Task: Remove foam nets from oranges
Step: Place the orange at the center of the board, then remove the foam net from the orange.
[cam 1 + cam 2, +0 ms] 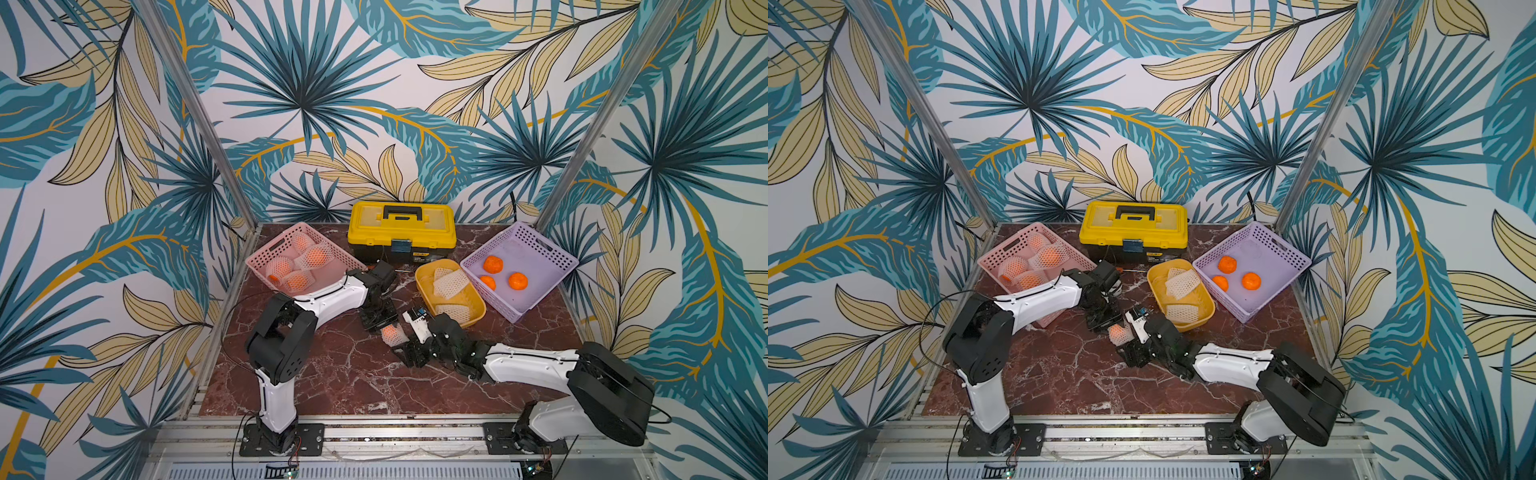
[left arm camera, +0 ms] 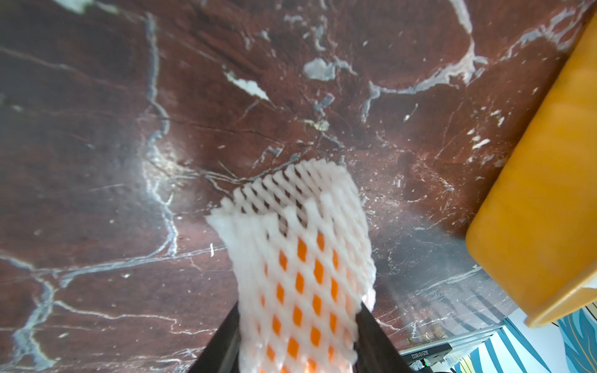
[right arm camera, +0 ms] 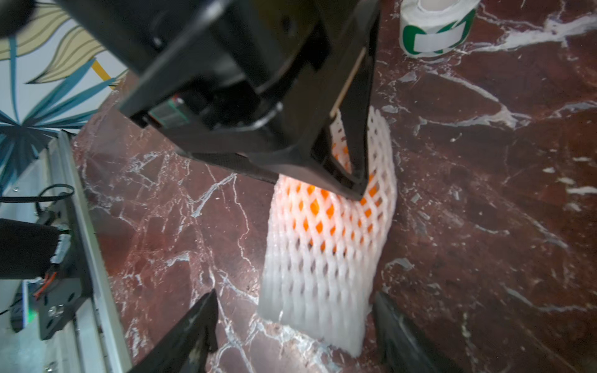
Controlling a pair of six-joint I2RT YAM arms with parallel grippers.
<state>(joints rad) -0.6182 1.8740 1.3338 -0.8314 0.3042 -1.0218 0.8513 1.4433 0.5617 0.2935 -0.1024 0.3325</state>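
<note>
My left gripper (image 2: 298, 342) is shut on an orange (image 2: 298, 281) still inside its white foam net (image 2: 290, 226), just above the middle of the table (image 1: 332, 374). The net's empty end sticks out past the fruit. My right gripper (image 3: 295, 329) is open, with one finger on each side of that loose end of the net (image 3: 323, 274) and a gap showing on both sides. In both top views the two grippers meet at the netted orange (image 1: 390, 333) (image 1: 1118, 332). Three bare oranges (image 1: 493, 264) lie in the purple basket (image 1: 540, 249).
A pink basket (image 1: 270, 249) at the back left holds several netted oranges. A yellow tub (image 1: 478, 309) beside my right arm holds empty nets (image 1: 451, 282). A yellow toolbox (image 1: 401, 226) stands at the back. A roll of tape (image 3: 433, 29) sits on the table.
</note>
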